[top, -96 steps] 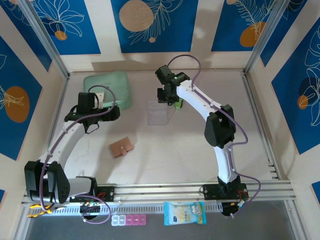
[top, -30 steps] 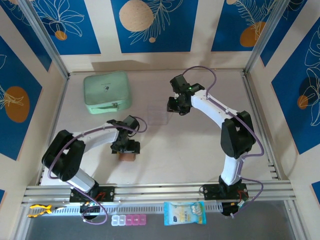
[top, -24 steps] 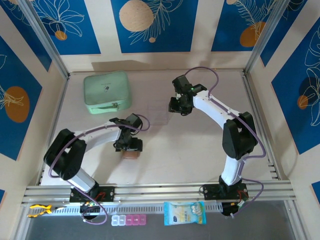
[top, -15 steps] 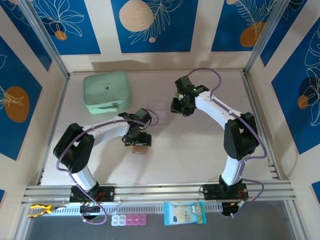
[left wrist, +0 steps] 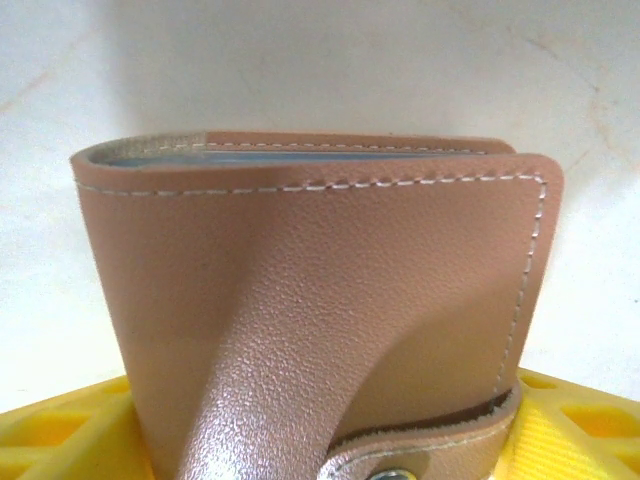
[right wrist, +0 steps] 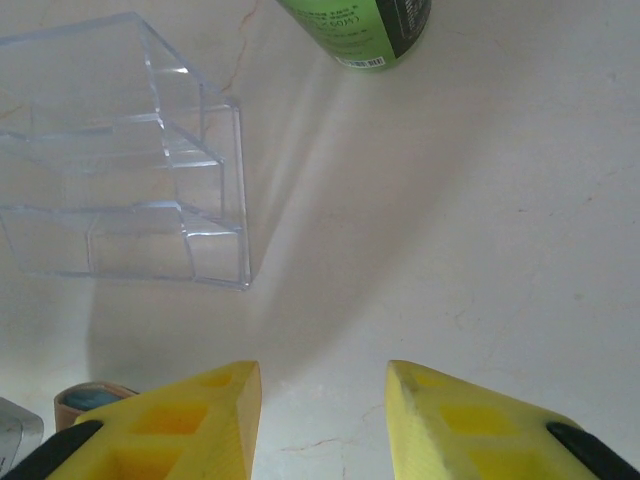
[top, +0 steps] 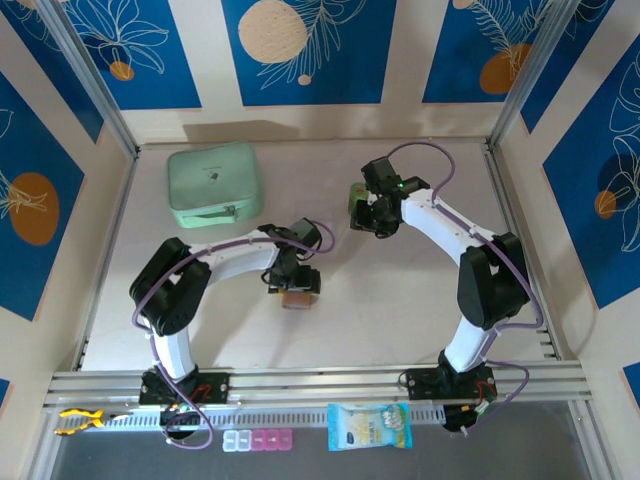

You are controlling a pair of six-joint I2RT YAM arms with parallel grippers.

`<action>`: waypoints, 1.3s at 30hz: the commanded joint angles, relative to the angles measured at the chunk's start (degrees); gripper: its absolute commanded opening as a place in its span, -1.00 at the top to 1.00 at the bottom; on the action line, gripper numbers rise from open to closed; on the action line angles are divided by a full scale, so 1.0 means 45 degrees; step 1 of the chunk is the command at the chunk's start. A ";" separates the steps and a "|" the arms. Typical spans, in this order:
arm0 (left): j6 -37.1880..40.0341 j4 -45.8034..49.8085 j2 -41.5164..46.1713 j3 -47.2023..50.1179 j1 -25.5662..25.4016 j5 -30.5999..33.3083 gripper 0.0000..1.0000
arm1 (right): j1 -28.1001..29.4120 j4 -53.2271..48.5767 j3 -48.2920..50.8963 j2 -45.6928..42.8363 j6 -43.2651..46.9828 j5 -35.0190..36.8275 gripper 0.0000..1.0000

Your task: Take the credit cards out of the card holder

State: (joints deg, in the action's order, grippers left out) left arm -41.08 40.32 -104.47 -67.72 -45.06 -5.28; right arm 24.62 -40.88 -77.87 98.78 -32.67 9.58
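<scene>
The card holder (top: 298,298), a tan-pink leather wallet, is folded shut and sits between the yellow fingers (left wrist: 60,440) of my left gripper (top: 292,282), near the middle of the table. My left gripper is shut on it. In the left wrist view the card holder (left wrist: 320,300) is seen close up, and a thin blue-grey edge of the credit cards (left wrist: 300,157) shows inside its top fold. My right gripper (right wrist: 322,400) is open over bare table, with nothing between its fingers. In the top view my right gripper (top: 372,215) hovers behind and to the right of the wallet.
A clear plastic box (right wrist: 120,150) stands ahead of the right gripper on its left. A green cylinder (right wrist: 365,30) lies beyond it. A mint-green zip case (top: 213,182) sits at the back left. A snack packet (top: 368,425) and a pill box (top: 258,440) lie in front of the rail.
My left gripper has carried the card holder to the right, toward the table's middle. My right gripper has shifted a little right and nearer.
</scene>
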 commanded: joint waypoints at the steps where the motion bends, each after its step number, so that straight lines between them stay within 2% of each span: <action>1: -0.0313 0.0299 -0.0067 -0.0156 -0.0201 -0.0389 -0.54 | -0.0042 0.0099 0.0280 -0.0522 -0.0200 -0.0294 0.22; 8: -0.0315 0.0146 0.0242 -0.0042 -0.0199 -0.0856 -0.70 | -0.0022 0.0198 0.0560 -0.0729 -0.0437 -0.0416 0.22; 14: -0.0529 -0.0339 0.0728 0.0283 -0.0199 -0.1395 -0.66 | 0.0094 0.0102 0.0526 -0.0928 -0.0514 -0.0469 0.22; 21: -0.0676 -0.0647 0.1296 0.0664 -0.0075 -0.1350 -0.64 | 0.0175 -0.0029 0.0579 -0.1203 -0.0651 -0.0642 0.21; 27: -0.1289 -0.2302 0.2350 0.1805 0.0434 -0.1905 -0.62 | 0.0558 -0.0368 0.0690 -0.1536 -0.1032 -0.0926 0.22; 31: -0.1782 -0.3728 0.3186 0.2832 0.1158 -0.2420 -0.33 | 0.1115 -0.0782 0.0791 -0.1559 -0.1348 -0.1095 0.22; 33: -0.1845 -0.4170 0.3669 0.3322 0.1498 -0.2439 -0.10 | 0.1475 -0.0893 0.0902 -0.1581 -0.1534 -0.1036 0.22; 35: -0.1885 -0.4656 0.4129 0.3856 0.1979 -0.2624 0.22 | 0.1867 -0.1031 0.0985 -0.1551 -0.1834 -0.1031 0.22; 39: -0.2108 -0.6311 0.4849 0.5134 0.2989 -0.3621 0.60 | 0.2698 -0.1198 0.1025 -0.1302 -0.2467 -0.0998 0.22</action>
State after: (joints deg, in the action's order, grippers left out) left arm -49.69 18.57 -84.88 -47.79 -34.11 -17.06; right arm 34.72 -43.94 -73.82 93.10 -40.40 6.33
